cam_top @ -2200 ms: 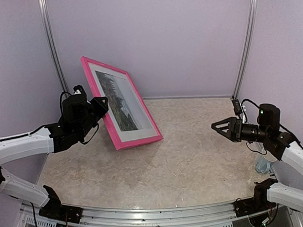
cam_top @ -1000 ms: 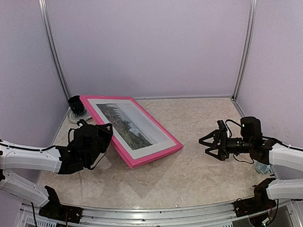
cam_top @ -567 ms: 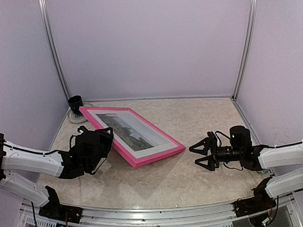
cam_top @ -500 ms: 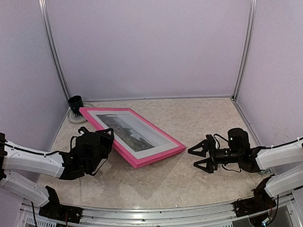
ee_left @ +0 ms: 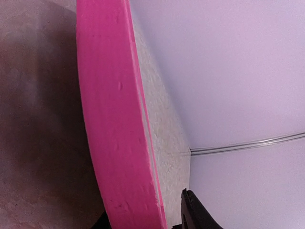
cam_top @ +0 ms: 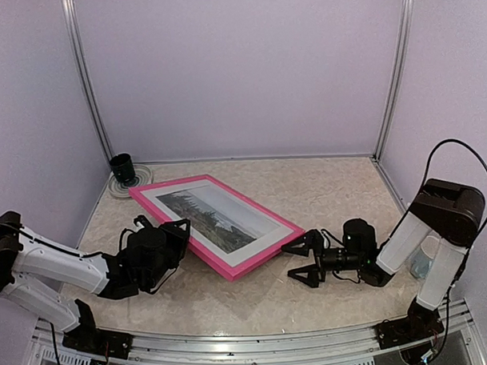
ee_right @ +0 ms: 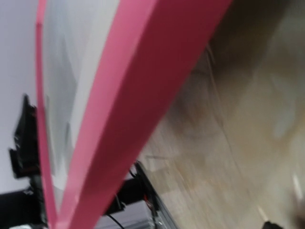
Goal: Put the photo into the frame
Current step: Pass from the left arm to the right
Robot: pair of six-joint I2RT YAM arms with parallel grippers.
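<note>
While frame (cam_top: pixel 267 250) is held tilted above table (cam_top: pixel 324 188), photo (cam_top: pixel 217 218) inside

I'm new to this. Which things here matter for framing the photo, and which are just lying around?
Part of the job: pink frame; photo inside it; left pincer at its edge; open right pincer nearby.
Just lying about: black cup on a round disc, back left corner; pale object at the right, partly hidden.
</note>
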